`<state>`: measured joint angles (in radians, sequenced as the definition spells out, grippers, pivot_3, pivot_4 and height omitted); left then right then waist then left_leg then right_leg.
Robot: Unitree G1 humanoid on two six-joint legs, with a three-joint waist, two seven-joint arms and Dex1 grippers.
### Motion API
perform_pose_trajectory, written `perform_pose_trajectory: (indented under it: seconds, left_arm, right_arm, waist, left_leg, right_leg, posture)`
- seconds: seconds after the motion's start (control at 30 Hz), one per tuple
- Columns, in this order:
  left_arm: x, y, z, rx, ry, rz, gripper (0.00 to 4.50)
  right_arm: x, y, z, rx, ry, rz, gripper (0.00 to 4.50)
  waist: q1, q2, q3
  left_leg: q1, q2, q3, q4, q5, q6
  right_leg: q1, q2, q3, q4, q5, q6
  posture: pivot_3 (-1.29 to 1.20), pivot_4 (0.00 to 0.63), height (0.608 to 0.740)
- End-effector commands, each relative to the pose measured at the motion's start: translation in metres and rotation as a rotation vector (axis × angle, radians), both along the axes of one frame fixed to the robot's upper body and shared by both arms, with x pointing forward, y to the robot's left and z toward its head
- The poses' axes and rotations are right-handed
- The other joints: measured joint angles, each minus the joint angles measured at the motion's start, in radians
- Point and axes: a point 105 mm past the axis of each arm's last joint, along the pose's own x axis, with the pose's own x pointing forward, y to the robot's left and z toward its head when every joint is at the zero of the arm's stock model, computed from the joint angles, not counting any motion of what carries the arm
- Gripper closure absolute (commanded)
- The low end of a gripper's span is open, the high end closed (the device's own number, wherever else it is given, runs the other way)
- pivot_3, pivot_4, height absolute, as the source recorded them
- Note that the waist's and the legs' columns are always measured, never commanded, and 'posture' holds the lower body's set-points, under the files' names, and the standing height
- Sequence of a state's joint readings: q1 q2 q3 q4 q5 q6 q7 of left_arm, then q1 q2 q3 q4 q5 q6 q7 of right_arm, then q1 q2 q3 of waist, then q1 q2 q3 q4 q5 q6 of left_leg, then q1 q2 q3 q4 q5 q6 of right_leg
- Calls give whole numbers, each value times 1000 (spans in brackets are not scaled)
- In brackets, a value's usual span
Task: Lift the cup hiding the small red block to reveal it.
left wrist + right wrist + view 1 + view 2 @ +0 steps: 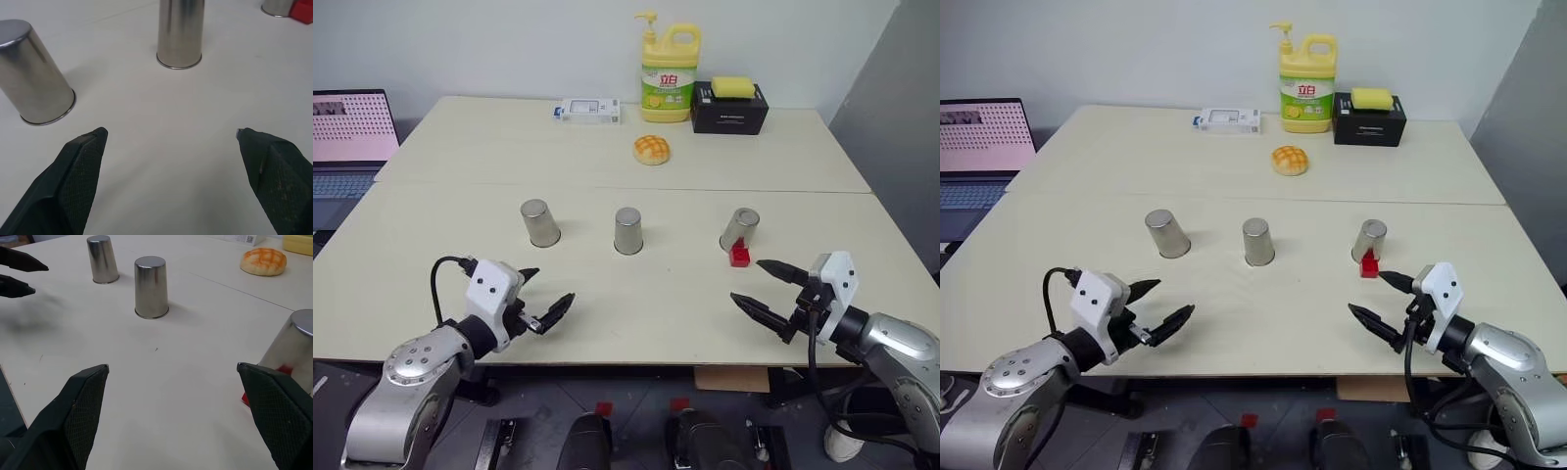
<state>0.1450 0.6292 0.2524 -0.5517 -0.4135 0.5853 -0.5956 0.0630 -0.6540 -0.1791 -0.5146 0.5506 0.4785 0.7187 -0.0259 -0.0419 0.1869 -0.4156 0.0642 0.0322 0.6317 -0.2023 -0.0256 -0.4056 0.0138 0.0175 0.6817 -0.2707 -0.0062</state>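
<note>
The left gripper (540,299) and the right gripper (763,286) hung over the near edge of the tabletop (460,147), the left toward the near left corner and the right toward the near right; each had its 2 black fingers spread wide with nothing between them. Just beyond the right gripper, the small red block (739,255) sat in the open, touching the base of the cup (740,228), which stood upside down and looked tilted toward the far edge. This cup was the right-hand one of 3 set in a row across the middle of the tabletop; the middle cup (628,230) and the left cup (540,222) stood mouth down, well apart. Past the row lay a round bun (652,149). Along the far edge stood a white box (588,111), a yellow pump bottle (670,71) and a black box (729,110) with a yellow sponge (733,87) on top. A laptop (350,137) sat off the left edge.
</note>
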Motion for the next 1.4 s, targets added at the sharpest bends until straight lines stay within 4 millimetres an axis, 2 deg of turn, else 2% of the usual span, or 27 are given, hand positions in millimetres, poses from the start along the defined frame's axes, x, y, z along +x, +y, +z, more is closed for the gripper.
perform_pose_trajectory:
  seconds: [0.03, 0.57, 0.87, 1.13, 1.4]
  left_arm:
    - [-1, 0, 14, 19, -57, -27, 0]
    - [8, 10, 17, 82, -73, 0, 0]
    - [10, 7, 10, 86, -40, -21, 0]
    - [12, 10, 12, 86, -58, -32, 0]
    - [11, 3, 9, 102, -57, -58, 0]
  right_arm:
    - [-1, -5, 11, -2, -50, -16, 34]
    - [-4, -4, 10, -4, -43, -19, 34]
    - [-5, -3, 9, -10, -40, -11, 34]
    - [-6, -2, 9, -11, -36, -1, 34]
    - [-8, 1, 7, -21, -24, 21, 34]
  waist:
    - [0, 0, 0]
    - [0, 0, 0]
    - [0, 0, 0]
    - [0, 0, 0]
    - [0, 0, 0]
  left_leg:
    - [0, 0, 0, 0, 0, 0]
    - [0, 0, 0, 0, 0, 0]
    - [0, 0, 0, 0, 0, 0]
    - [0, 0, 0, 0, 0, 0]
    - [0, 0, 0, 0, 0, 0]
  right_leg:
    - [0, 0, 0, 0, 0, 0]
    - [0, 0, 0, 0, 0, 0]
    - [0, 0, 0, 0, 0, 0]
    - [0, 0, 0, 0, 0, 0]
    - [0, 0, 0, 0, 0, 0]
  posture:
    - [0, 150, 740]
    - [0, 150, 740]
    - [0, 150, 740]
    - [0, 150, 740]
    - [0, 150, 740]
